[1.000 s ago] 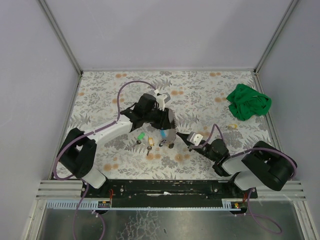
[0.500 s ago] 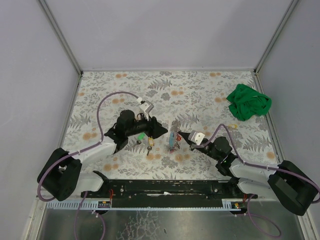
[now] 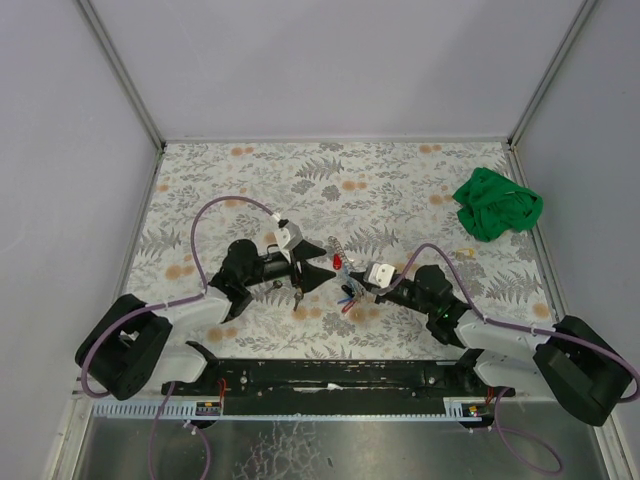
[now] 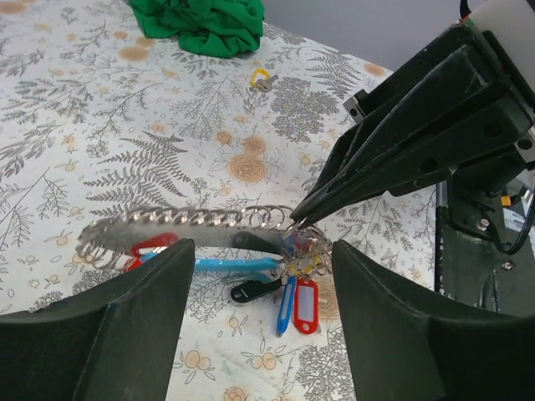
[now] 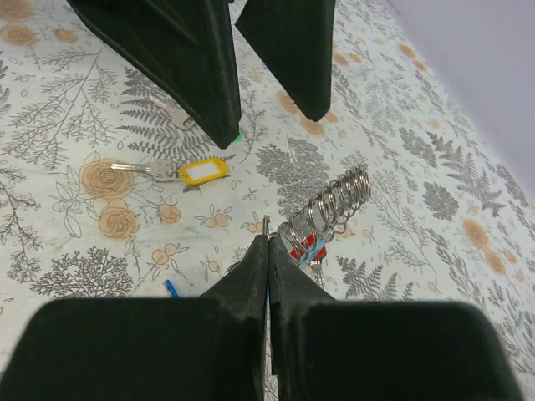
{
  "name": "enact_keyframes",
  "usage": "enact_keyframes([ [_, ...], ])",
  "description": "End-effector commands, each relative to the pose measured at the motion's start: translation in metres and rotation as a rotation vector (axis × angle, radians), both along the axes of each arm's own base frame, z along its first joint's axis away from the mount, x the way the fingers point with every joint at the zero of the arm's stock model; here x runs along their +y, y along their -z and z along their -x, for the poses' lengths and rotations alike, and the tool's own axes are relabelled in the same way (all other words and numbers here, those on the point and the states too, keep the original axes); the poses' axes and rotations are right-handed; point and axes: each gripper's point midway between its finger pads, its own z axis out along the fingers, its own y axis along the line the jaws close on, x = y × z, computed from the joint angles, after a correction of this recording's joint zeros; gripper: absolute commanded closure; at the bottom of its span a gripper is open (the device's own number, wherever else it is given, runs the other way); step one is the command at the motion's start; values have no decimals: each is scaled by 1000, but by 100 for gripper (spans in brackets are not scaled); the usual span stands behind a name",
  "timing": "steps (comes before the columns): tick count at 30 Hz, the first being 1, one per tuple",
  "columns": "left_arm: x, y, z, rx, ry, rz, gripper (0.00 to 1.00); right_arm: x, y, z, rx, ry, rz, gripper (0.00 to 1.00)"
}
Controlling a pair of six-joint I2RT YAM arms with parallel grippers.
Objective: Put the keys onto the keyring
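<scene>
The left hand, with black wedge-shaped fingers, hovers just left of the keyring with its jaws spread wide and nothing between them. From its wrist view the bunch sits straight ahead, framed by the two fingers.

Three keys lie loose on the fern-patterned worktop, two left of the keyring and one right of it, not yet threaded. The small metal key with the bright green cap is almost hidden under a left fingertip, showing only a green sliver. The silver key with the yellow-orange head tag lies flat just nearer, its blade pointing away from the keyring.

The keyring is a long silver spiral coil with red and blue plastic tags hanging below. It looks raised off the worktop.

The right hand is fully closed, pinching that coil at its fingertips.

The step in hand appears to be presenting the ring. Next, the left hand likely needs to drop onto one key and pinch its head.
</scene>
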Motion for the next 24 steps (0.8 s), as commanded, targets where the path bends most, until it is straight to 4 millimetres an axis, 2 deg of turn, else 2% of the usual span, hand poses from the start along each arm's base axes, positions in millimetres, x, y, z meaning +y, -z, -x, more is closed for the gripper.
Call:
enact_keyframes([
  [1,-4,-12,7,-217,49,43,35,20,-25,4,-54,-97,-36,99],
  [6,-1,-6,14,-351,68,43,37,26,-22,6,-43,-140,-3,98],
  [13,-9,7,17,-451,143,-22,40,30,-23,11,-27,-186,27,97],
  [15,-12,11,19,-471,168,-35,44,30,-23,12,-27,-191,31,97],
  [19,-17,17,21,-494,195,-52,59,31,-22,13,-17,-204,40,97],
  [24,-21,19,20,-497,209,-70,67,33,-24,13,-17,-210,38,97],
])
